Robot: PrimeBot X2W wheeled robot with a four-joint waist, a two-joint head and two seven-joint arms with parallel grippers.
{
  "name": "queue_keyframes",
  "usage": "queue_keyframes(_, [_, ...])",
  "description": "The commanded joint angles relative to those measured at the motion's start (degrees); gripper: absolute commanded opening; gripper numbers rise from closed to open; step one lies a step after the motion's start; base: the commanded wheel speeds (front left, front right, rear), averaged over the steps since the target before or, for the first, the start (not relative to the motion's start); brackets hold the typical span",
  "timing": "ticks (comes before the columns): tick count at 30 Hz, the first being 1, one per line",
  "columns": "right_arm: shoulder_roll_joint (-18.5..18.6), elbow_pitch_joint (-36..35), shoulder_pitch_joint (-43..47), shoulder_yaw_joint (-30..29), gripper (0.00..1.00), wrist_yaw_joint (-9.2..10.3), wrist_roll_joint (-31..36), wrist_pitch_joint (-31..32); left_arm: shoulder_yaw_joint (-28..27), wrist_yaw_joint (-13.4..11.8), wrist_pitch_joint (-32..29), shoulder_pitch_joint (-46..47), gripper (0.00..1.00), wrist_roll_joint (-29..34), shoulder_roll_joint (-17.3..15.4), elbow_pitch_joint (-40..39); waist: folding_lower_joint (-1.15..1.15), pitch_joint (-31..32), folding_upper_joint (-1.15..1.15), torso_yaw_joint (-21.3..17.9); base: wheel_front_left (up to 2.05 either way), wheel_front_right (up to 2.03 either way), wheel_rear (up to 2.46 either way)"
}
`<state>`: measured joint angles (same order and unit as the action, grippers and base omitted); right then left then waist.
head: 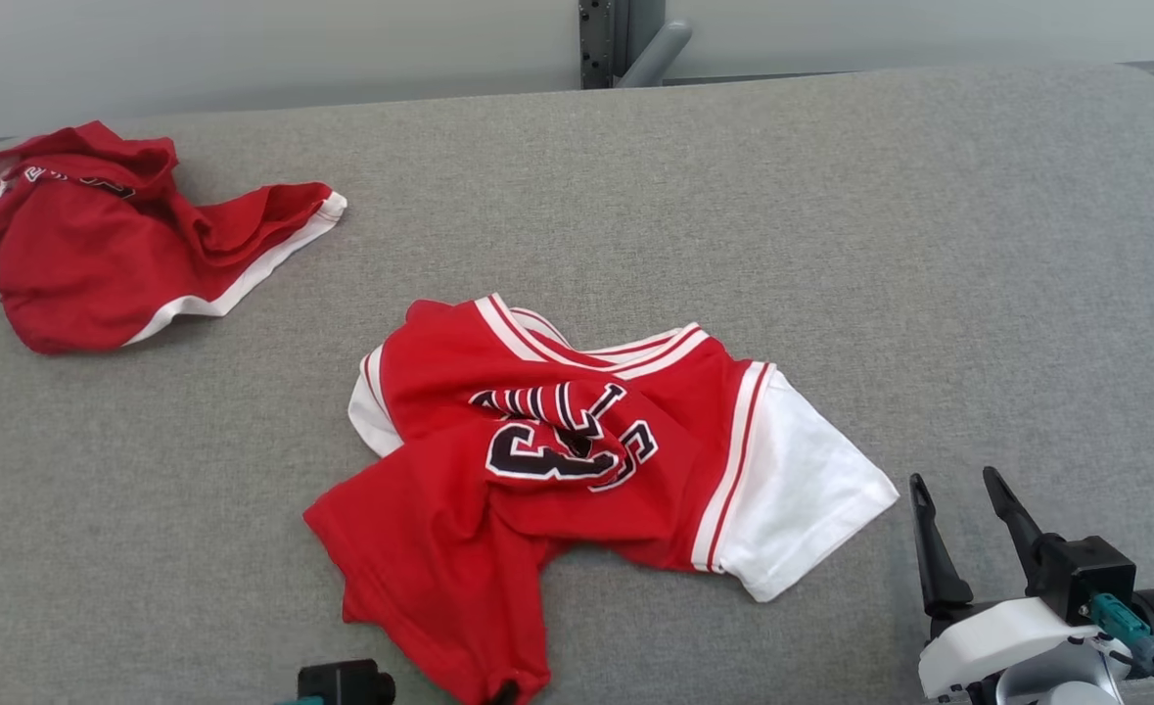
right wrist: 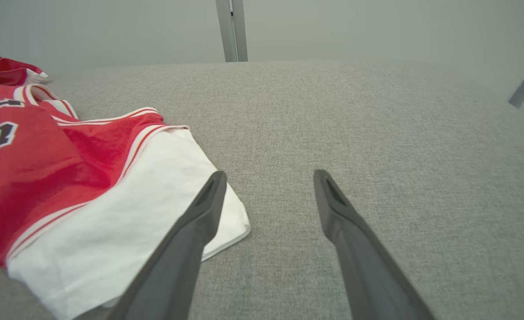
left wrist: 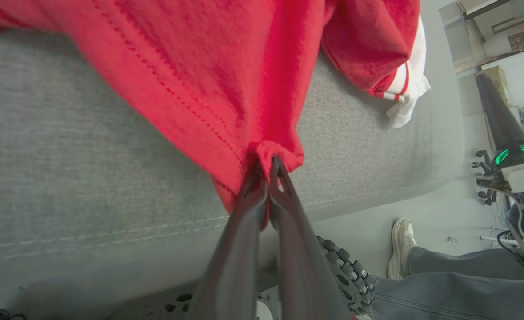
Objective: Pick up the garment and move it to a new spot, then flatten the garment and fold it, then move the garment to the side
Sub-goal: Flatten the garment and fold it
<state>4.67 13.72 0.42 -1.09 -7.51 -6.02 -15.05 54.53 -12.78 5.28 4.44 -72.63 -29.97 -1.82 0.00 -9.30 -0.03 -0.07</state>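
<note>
Pinching the near red hem of the garment (head: 577, 460) with the left pincer (left wrist: 273, 162), clamped tight on the cloth. Holding that bunched corner right by the front edge of the grey worktop (head: 831, 245). Seeing the rest of the garment lying crumpled mid-worktop, chest lettering creased, white sleeve (head: 802, 490) spread out to the right. Hovering the right pincer (head: 953, 480) just beside that sleeve, spread wide and gripping nothing. Spotting a 2nd red garment (head: 97, 245) bunched at the far left, well apart. Catching a person's shoe (left wrist: 402, 249) and jeans leg (left wrist: 457, 284) on the floor past the worktop's edge.
</note>
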Motion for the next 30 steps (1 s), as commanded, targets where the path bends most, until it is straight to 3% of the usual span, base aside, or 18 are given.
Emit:
queue_keyframes(1, [0.4, 0.1, 0.0, 0.0, 1.00, 0.04, 0.1, -0.2, 0.2, 1.0, 0.2, 0.2, 0.00, -0.8, 1.3, 1.8, 0.00, 0.2, 0.03, 0.9, 0.00, 0.00, 0.00])
queue_keyframes(2, [0.5, 0.2, -0.1, 0.1, 1.00, 0.04, 0.2, -0.2, 0.3, 1.3, 0.7, 0.6, 0.39, -0.3, 1.9, 3.2, 0.00, 0.3, 0.03, 1.0, 0.00, 0.00, 0.00])
queue_keyframes(3, [0.5, 0.3, -0.1, 0.2, 1.00, 0.04, 0.2, -0.2, 0.2, 1.4, 1.1, 0.9, 0.87, 0.1, 2.6, 4.5, 0.00, 0.4, 0.03, 1.2, 0.00, 0.00, 0.00])
queue_keyframes(4, [0.6, 0.3, 0.0, 0.2, 1.00, 0.04, 0.2, -0.2, 0.3, 1.8, 1.3, 0.9, 1.00, -0.1, 3.3, 5.3, 0.00, 0.5, 0.03, 1.3, 0.00, 0.00, 0.00])
queue_keyframes(7, [0.7, 0.4, 0.2, 0.6, 1.00, 0.04, 0.2, -0.2, 0.5, 3.2, 1.3, -0.1, 1.00, -1.0, 3.4, 6.2, 0.00, 0.8, 0.03, 1.2, 0.00, 0.00, 0.00])
queue_keyframes(12, [0.7, 0.3, 0.7, 0.6, 1.00, 0.04, 0.0, -0.2, -1.0, 5.3, 2.2, -3.2, 1.00, -2.9, -0.4, 2.5, 0.00, 0.9, 0.03, 0.8, 0.00, 0.00, 0.00])
queue_keyframes(18, [0.7, 0.1, 0.7, 0.2, 1.00, 0.04, -0.1, -0.2, -9.1, 1.6, 7.9, -5.7, 1.00, -4.0, -5.4, -2.4, 0.00, 0.6, 0.03, 0.4, 0.00, 0.00, 0.00])
queue_keyframes(23, [0.7, 0.0, 0.8, -0.2, 1.00, 0.04, 0.0, -0.2, -14.4, -3.2, 9.7, -3.5, 1.00, 1.6, -4.4, -1.5, 0.00, 1.0, 0.03, 0.7, 0.00, 0.00, 0.00])
queue_keyframes(30, [0.7, 0.3, -1.5, 1.4, 1.00, 0.04, 0.2, -0.2, -14.8, -1.1, 6.3, 4.0, 1.00, 1.4, 0.0, 5.8, 0.00, 0.6, 0.03, 0.1, 0.00, 0.00, 0.00])
